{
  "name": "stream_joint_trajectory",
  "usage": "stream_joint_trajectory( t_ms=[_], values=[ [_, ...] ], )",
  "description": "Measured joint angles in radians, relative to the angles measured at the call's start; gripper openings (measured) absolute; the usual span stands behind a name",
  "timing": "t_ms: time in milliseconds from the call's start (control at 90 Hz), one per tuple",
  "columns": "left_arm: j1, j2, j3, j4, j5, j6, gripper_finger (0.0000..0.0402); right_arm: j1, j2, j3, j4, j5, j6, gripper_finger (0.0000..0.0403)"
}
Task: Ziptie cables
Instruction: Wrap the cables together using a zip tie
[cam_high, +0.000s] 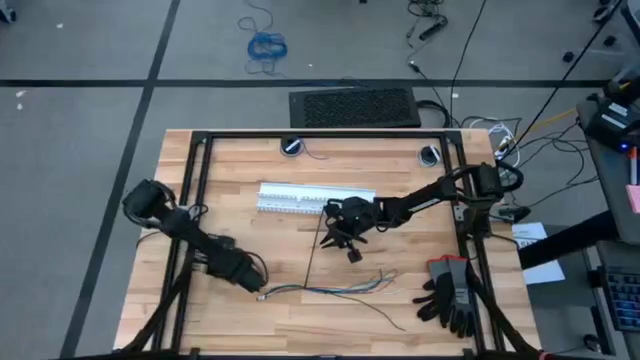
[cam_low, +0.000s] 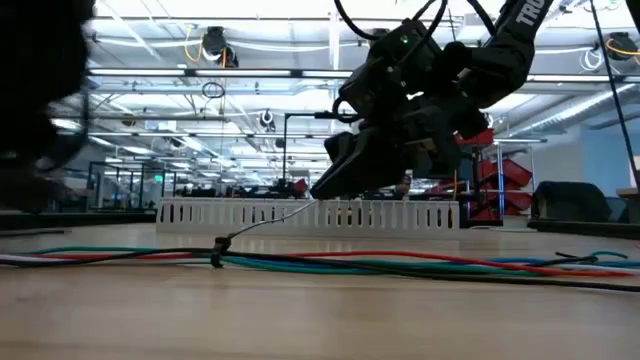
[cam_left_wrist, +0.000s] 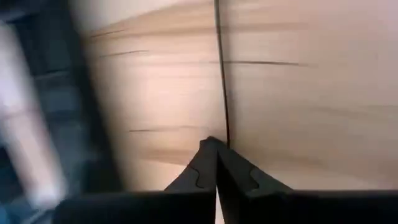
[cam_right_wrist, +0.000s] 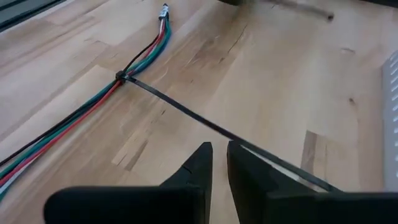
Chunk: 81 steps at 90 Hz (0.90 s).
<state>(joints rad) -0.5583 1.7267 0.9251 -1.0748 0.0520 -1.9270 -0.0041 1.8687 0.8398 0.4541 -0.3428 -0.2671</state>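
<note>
on the wooden surface (cam_high: 230, 170), the cables (cam_high: 330, 290) were laid across the near part, their long axis running side to side between the two arms. only the low and right wrist views showed them as red, green, blue and black strands; from above they read as thin grey lines. a ziptie (cam_right_wrist: 186, 112) was seen looped round the bundle in the right wrist view, its dark tail running straight from the bundle up toward the right gripper (cam_right_wrist: 217, 155), whose fingers stood narrowly parted with the tail passing just beside one of them; whether it was pinched could not be told. in the low view that gripper hung above the surface in front of the white slotted strip (cam_low: 310, 214). the left gripper (cam_high: 257, 287) was found at the cables' plug end, its fingers (cam_left_wrist: 239, 174) pressed together in the left wrist view, a thin dark line running away from their tips.
</note>
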Motion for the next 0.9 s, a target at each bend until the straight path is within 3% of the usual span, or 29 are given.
stream_joint_trajectory(
  t_ms=[122,256,367,478,700,900],
  values=[
    [-0.003,-0.001,0.116,-0.147,-0.192,-0.030,0.0004,0.006,0.000,0.000,-0.007,0.000,0.008,0.0038],
    [-0.002,-0.001,0.154,-0.291,-0.216,-0.069,0.0004,0.009,0.000,0.000,-0.012,-0.001,0.017,0.0038],
    [0.010,-0.005,0.153,-0.238,-0.389,-0.020,0.0008,0.013,0.000,0.000,-0.013,0.000,0.020,0.0038],
    [0.046,-0.006,0.151,-0.115,-0.515,0.064,0.0039,0.021,0.000,0.000,-0.009,-0.001,0.020,0.0038],
    [0.132,-0.006,0.076,0.003,-0.514,0.129,0.0138,0.039,-0.005,0.000,-0.006,-0.004,0.020,0.0038],
    [0.176,-0.007,-0.035,0.156,-0.447,0.153,0.0161,0.060,-0.030,0.000,-0.031,-0.004,0.019,0.0038]
  ],
)
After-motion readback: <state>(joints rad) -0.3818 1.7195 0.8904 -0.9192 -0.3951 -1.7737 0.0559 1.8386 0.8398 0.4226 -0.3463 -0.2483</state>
